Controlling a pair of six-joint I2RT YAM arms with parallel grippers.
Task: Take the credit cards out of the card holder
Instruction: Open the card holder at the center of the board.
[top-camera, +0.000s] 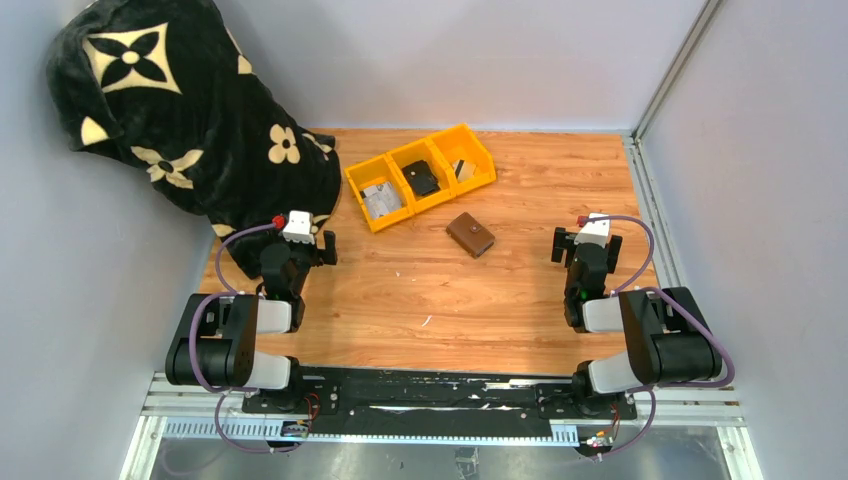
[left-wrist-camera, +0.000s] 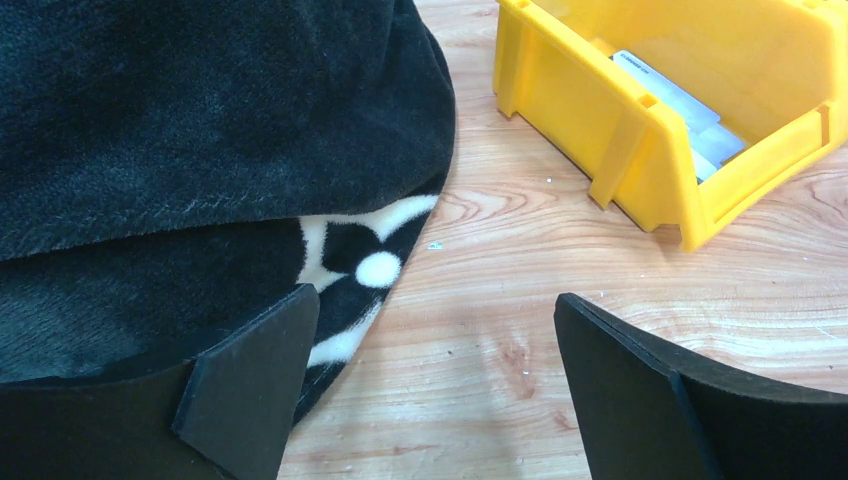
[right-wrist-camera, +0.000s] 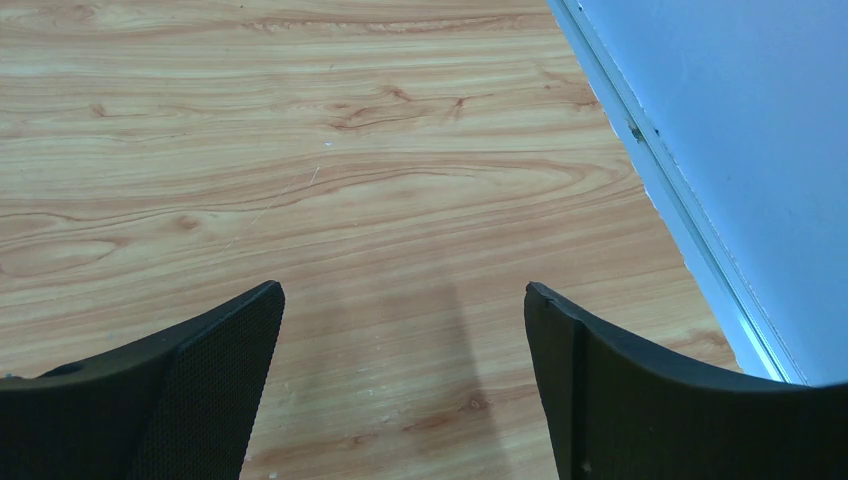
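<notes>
Top external, card holder (top-camera: 470, 234) (brown), closed, flat

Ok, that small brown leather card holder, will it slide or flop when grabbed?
Lying flat and closed, the small brown leather card holder probably won't roll or tip. Being thin, it likely slides easily on the smooth wooden table. Leather may flex slightly.

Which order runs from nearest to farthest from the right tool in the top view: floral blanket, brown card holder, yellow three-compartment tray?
1. brown card holder: on the bare table, just to the left of the right tool.
2. yellow three-compartment tray: farther back and to the left.
3. floral blanket: heaped in the far left corner.
</notes>
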